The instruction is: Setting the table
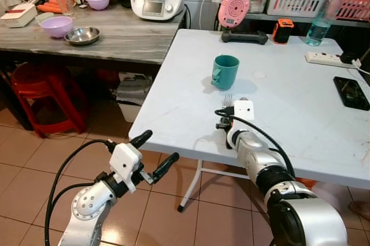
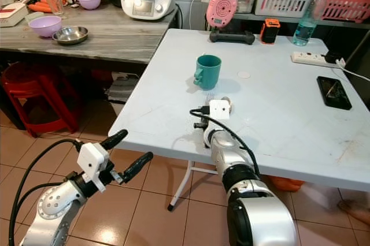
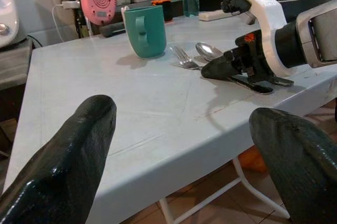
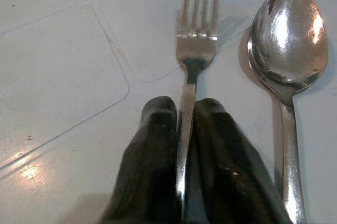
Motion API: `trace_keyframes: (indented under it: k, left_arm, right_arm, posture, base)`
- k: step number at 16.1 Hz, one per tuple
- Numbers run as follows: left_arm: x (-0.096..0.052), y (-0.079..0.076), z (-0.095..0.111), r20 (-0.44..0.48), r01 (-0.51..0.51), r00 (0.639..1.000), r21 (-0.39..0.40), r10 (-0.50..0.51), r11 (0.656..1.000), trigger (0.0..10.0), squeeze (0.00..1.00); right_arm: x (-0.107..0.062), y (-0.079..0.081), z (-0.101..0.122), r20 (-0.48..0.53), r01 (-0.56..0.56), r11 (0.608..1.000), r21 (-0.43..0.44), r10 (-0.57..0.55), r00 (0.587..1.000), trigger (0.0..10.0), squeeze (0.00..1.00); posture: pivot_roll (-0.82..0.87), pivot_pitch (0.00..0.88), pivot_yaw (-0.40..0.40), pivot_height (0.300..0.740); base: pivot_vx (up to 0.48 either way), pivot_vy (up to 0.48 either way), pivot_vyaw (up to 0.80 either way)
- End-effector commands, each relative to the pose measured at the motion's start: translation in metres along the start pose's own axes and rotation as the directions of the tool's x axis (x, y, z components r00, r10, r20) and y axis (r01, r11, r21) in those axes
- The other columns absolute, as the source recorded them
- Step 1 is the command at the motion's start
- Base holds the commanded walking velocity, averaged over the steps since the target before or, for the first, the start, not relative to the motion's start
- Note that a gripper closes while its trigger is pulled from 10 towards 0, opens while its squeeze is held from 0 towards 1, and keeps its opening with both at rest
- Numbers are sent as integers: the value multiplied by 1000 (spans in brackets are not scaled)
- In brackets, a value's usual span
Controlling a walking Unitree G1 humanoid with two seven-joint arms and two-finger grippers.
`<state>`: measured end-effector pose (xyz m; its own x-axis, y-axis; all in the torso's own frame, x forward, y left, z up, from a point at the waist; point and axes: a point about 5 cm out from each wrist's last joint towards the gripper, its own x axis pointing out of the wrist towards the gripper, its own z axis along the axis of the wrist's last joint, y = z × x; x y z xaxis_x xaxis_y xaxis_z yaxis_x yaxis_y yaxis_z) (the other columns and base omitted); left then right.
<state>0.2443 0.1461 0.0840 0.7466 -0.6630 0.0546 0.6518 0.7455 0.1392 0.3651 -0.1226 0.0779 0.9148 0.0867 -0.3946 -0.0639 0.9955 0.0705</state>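
A steel fork (image 4: pixel 196 40) lies on the white table (image 1: pixel 300 125) with its tines toward a teal mug (image 1: pixel 224 71). My right gripper (image 4: pixel 185 109) is low on the table, shut on the fork's handle. A steel spoon (image 4: pixel 287 34) lies beside the fork and parallel to it, untouched. My left gripper (image 1: pixel 161 146) hangs open over the tiled floor, just above and in front of the table's near left corner, with nothing between its fingers (image 3: pixel 79 155).
On the table's far side are a black phone (image 1: pixel 351 92), a power strip (image 1: pixel 328 58), a water bottle (image 1: pixel 319 18) and a pink round device (image 1: pixel 233 8). A wooden counter (image 1: pixel 127 41) with bowls (image 1: pixel 56 25) stands left, a red stool (image 1: pixel 43 93) beneath it.
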Motion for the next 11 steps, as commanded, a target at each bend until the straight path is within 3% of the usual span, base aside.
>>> trace_keyframes:
  k: [1,7,9,11]
  left_arm:
    - [1,0,0,-7,21,1000,13,-20,1000,10000,0]
    - [4,0,2,6,4,1000,12,-4,1000,10000,0]
    - [4,2,2,13,-37,999,9,36,999,10000,0]
    - [9,12,3,32,-160,987,6,160,987,10000,0]
  right_arm:
    - [0,1,-5,-21,-1,1000,3,1,1000,0,0]
    - [0,2,-2,0,-5,999,40,5,1000,0,0]
    - [0,4,7,59,-12,998,59,9,998,0,0]
    - [-3,2,22,156,-27,995,92,12,988,0,0]
  posture:
    - [56,0,-14,740]
    - [52,0,-10,740]
    - [54,0,-14,740]
    - [53,0,-26,740]
  base:
    - [0,0,0]
    - [0,0,0]
    - [0,0,0]
    - [0,0,0]
